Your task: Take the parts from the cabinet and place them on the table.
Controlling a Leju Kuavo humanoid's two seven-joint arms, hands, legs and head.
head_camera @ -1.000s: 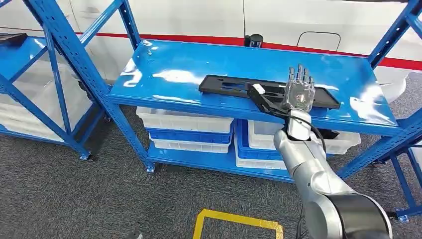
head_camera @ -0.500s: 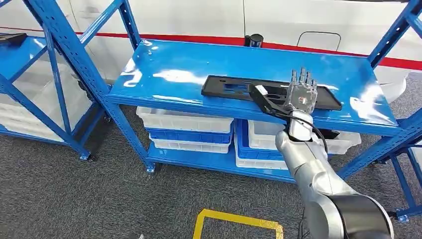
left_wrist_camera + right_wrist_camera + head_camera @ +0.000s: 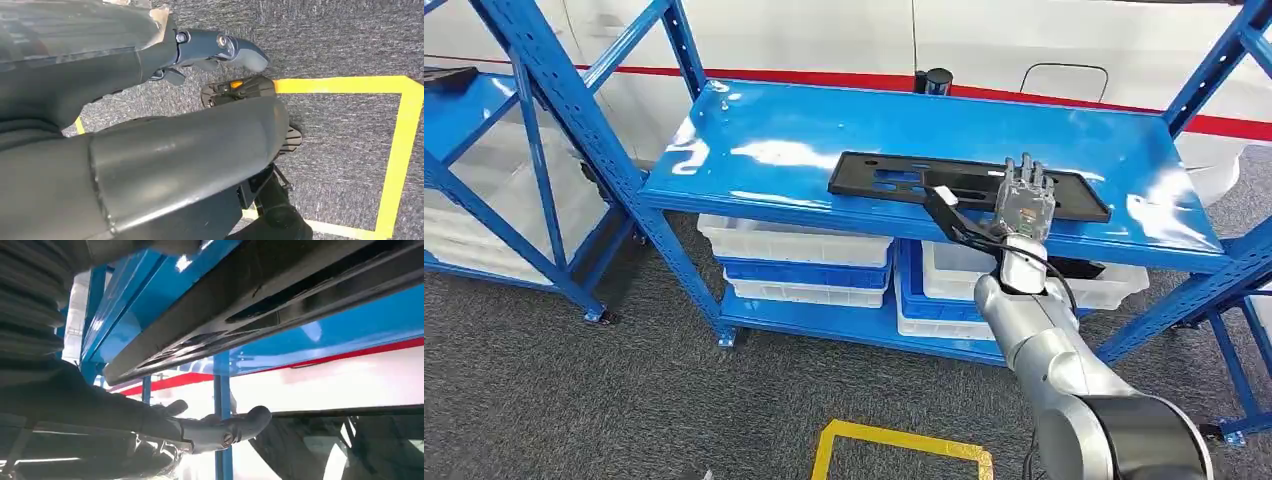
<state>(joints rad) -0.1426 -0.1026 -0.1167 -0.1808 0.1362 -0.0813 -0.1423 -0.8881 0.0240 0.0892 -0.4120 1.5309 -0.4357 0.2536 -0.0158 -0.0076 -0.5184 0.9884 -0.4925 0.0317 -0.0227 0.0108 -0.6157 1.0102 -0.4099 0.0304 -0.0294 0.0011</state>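
Since a moment ago the right hand (image 3: pixel 1022 203) has dipped a little lower over the long black part (image 3: pixel 969 185) on the blue shelf (image 3: pixel 774 130), fingers apart and holding nothing, so it should close gently around the part's near edge.

White and blue plastic bins (image 3: pixel 809 262) sit stacked on the rack's bottom level, above grey carpet (image 3: pixel 574 390) marked with a yellow taped square (image 3: pixel 902 446); a white wall with a red stripe (image 3: pixel 824 78) runs behind

Right hand (image 3: pixel 1024 200) open over black part (image 3: pixel 904 182) on blue shelf (image 3: pixel 804 130)
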